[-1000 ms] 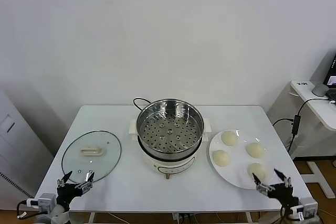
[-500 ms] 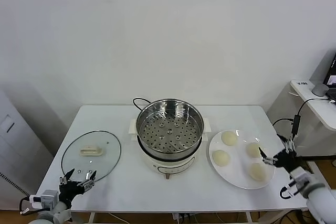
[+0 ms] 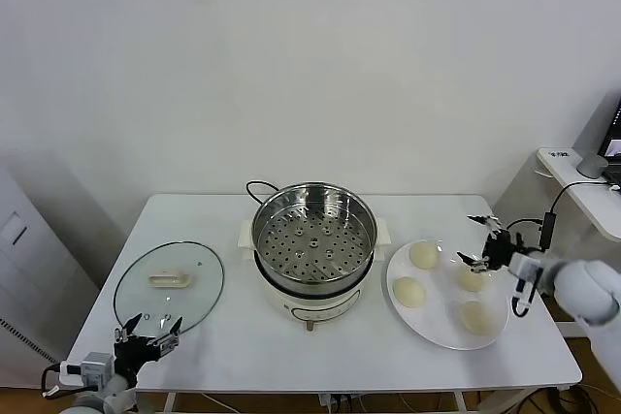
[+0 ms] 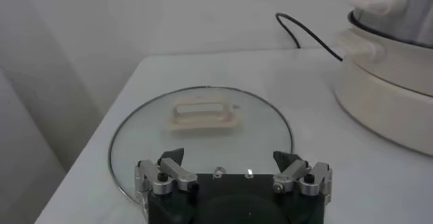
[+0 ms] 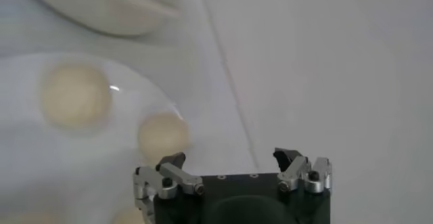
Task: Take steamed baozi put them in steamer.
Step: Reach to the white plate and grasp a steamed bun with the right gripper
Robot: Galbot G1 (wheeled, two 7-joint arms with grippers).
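The steel steamer (image 3: 313,239) stands on its cream pot base in the middle of the table and holds nothing. Four cream-white baozi lie on the white plate (image 3: 439,338) to its right: back (image 3: 424,255), left (image 3: 408,291), right (image 3: 473,280) and front (image 3: 475,316). My right gripper (image 3: 469,239) is open and empty, above the plate's far right side, just behind the right baozi. The right wrist view shows its open gripper (image 5: 230,159) and two baozi (image 5: 74,95) (image 5: 162,136). My left gripper (image 3: 147,327) is open and idle at the table's front left edge.
A round glass lid (image 3: 169,288) with a cream handle lies flat on the table's left side, beyond my left gripper (image 4: 230,161). A black cord (image 3: 258,186) runs behind the steamer. A side desk (image 3: 582,186) stands to the right.
My right gripper rose from above the table's front right corner and moved back over the plate's far right side. The left gripper shifted slightly.
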